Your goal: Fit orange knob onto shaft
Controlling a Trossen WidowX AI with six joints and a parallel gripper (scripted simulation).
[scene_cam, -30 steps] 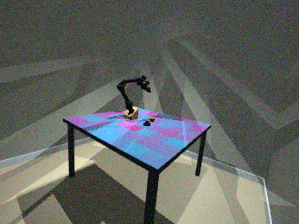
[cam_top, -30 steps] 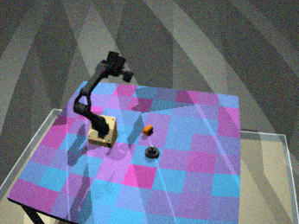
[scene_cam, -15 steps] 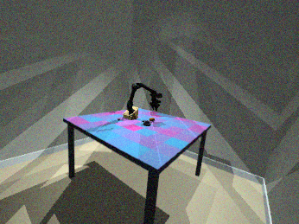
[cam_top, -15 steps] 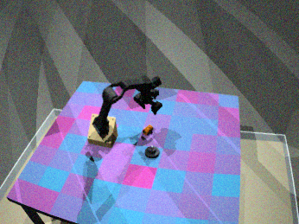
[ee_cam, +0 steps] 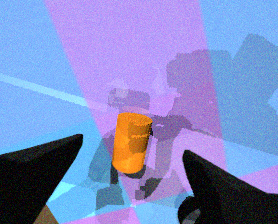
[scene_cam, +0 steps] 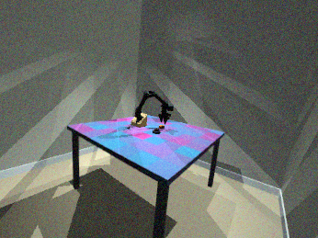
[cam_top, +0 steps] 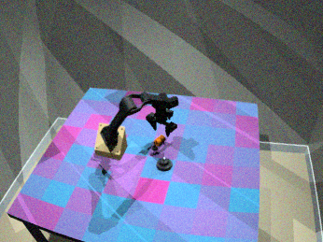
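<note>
My jaws stood wide with nothing between them, the gripper point(cam_top: 161, 124) point(scene_cam: 164, 119) point(ee_cam: 134, 146) hanging over the orange knob point(cam_top: 160, 140) point(scene_cam: 161, 127) point(ee_cam: 132, 142). The knob lay on its side on the checkered tabletop point(cam_top: 151, 190) point(scene_cam: 158, 150) point(ee_cam: 135, 40), just beside the round pedestal point(cam_top: 164, 164) point(scene_cam: 156, 131), with the arm's tan base block point(cam_top: 122, 149) point(scene_cam: 143, 119) off to the left. In the wrist view it showed between my two fingertips, its long side running roughly between them rather than across, so a squeeze looked likely to meet its curved flanks.

The step, as I judged it, was the pick. Doing it well meant coming straight down, centring the knob so that neither fingertip nudged it first, then closing slowly, since a round body could roll or squirt away. I wanted a grip that left the hole end free (I could not make out the hole, nor its flat side). Lying down like that, the knob would need turning upright before the shaft, hole downward, and a firm, even hold would keep it from twisting while I matched the flats.
</note>
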